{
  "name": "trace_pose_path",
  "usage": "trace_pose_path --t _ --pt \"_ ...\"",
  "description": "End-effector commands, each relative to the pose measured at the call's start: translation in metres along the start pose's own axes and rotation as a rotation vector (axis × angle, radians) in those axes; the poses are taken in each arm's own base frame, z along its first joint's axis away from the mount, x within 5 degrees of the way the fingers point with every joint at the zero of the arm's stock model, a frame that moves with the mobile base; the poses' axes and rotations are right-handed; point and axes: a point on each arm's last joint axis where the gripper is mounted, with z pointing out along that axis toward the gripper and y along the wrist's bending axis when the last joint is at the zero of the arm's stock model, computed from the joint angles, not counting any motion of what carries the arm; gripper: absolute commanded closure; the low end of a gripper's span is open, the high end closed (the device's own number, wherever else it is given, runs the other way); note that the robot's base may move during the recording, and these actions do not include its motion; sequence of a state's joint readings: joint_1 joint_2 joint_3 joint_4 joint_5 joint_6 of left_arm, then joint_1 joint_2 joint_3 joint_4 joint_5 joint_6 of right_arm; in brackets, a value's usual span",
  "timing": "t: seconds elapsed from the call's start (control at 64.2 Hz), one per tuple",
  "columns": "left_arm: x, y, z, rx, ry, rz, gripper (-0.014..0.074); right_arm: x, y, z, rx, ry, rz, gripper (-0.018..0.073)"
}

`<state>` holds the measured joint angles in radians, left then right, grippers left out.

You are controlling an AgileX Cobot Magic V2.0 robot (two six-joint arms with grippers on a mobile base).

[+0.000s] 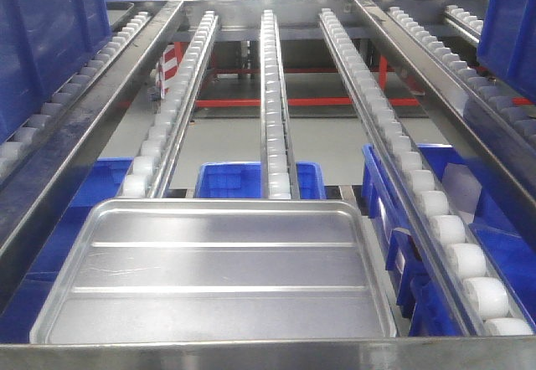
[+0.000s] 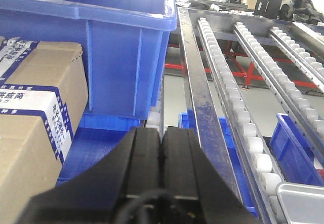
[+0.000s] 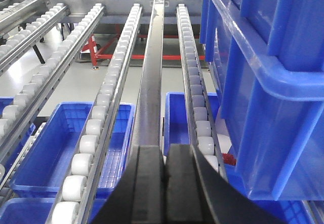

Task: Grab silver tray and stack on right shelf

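Observation:
The silver tray [image 1: 218,274], shiny with two long ridges across its floor, lies flat at the near end of the middle rack, on its long rails of large white wheels [image 1: 272,94]. One corner of it shows in the left wrist view [image 2: 304,203]. The right shelf shows only as rails of smaller white rollers [image 1: 465,17] beyond a dark steel side bar [image 1: 452,94]; its front bar is out of view. My left gripper [image 2: 162,133] is shut and empty, left of the tray. My right gripper [image 3: 164,150] is shut and empty over a dark divider bar [image 3: 152,82].
Large blue bins stand at the left [image 2: 101,46] and right [image 3: 268,57] on the neighbouring levels. A cardboard box [image 2: 30,112] sits at far left. Smaller blue bins [image 1: 251,182] lie below the rails. A steel front bar [image 1: 268,355] runs before the tray.

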<state>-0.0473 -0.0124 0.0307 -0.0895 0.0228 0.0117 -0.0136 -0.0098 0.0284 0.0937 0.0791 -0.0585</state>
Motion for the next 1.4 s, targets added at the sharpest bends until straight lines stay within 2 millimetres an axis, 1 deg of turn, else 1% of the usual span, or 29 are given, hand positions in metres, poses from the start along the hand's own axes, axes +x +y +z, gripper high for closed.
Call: trace_pose_path --t 0.0,0.809,0.95,0.996,1.043,1.105,1.167,1.23,1.245,1.261,1.292,1.308,1.323,1.385 --pt "-0.003 0.001 -0.001 -0.002 -0.084 -0.005 0.0697 -0.015 -0.001 -0.003 0.01 -0.125 -0.005 0.0503" --pt "-0.003 0.001 -0.001 -0.002 -0.086 -0.005 0.0697 -0.015 -0.001 -0.003 0.01 -0.129 -0.006 0.0503" --pt "-0.005 0.001 -0.001 -0.004 -0.108 -0.045 0.0697 -0.022 -0.001 -0.004 0.015 -0.206 -0.006 0.0503" --pt "-0.01 0.002 -0.002 -0.009 -0.159 -0.105 0.0697 -0.028 -0.001 -0.006 0.018 -0.255 -0.003 0.0503" --pt "-0.017 0.002 -0.002 -0.011 -0.205 -0.117 0.0697 -0.037 -0.001 -0.008 0.018 -0.288 0.01 0.0503" --pt "-0.033 0.001 -0.005 -0.005 -0.254 -0.093 0.0697 -0.053 0.0 -0.012 0.014 -0.316 0.013 0.0503" --pt "-0.052 -0.003 -0.008 0.007 -0.26 -0.029 0.0697 -0.073 0.001 -0.016 0.01 -0.341 0.013 0.0503" --pt "-0.075 -0.006 -0.011 0.012 -0.22 0.025 0.0697 -0.098 0.002 -0.019 0.005 -0.359 0.013 0.0503" --pt "-0.075 -0.006 -0.011 0.011 -0.193 0.029 0.0697 -0.102 0.002 -0.019 0.004 -0.353 0.013 0.0503" --pt "-0.085 -0.007 -0.012 0.013 -0.179 0.03 0.0697 -0.109 0.003 -0.019 0.003 -0.354 0.012 0.0503" --pt "-0.093 -0.008 -0.012 0.014 -0.124 0.031 0.0697 -0.119 0.003 -0.017 0.001 -0.338 0.012 0.0503" --pt "-0.093 -0.008 -0.011 0.014 -0.088 0.031 0.0697 -0.122 0.003 -0.016 0.0 -0.323 0.012 0.0503" --pt "-0.098 -0.009 -0.011 0.015 -0.071 0.032 0.0697 -0.125 0.004 -0.015 -0.001 -0.316 0.012 0.0502" --pt "-0.106 -0.01 -0.004 0.016 0.056 0.025 0.0697 -0.137 0.004 -0.006 -0.003 -0.262 0.013 0.0499"
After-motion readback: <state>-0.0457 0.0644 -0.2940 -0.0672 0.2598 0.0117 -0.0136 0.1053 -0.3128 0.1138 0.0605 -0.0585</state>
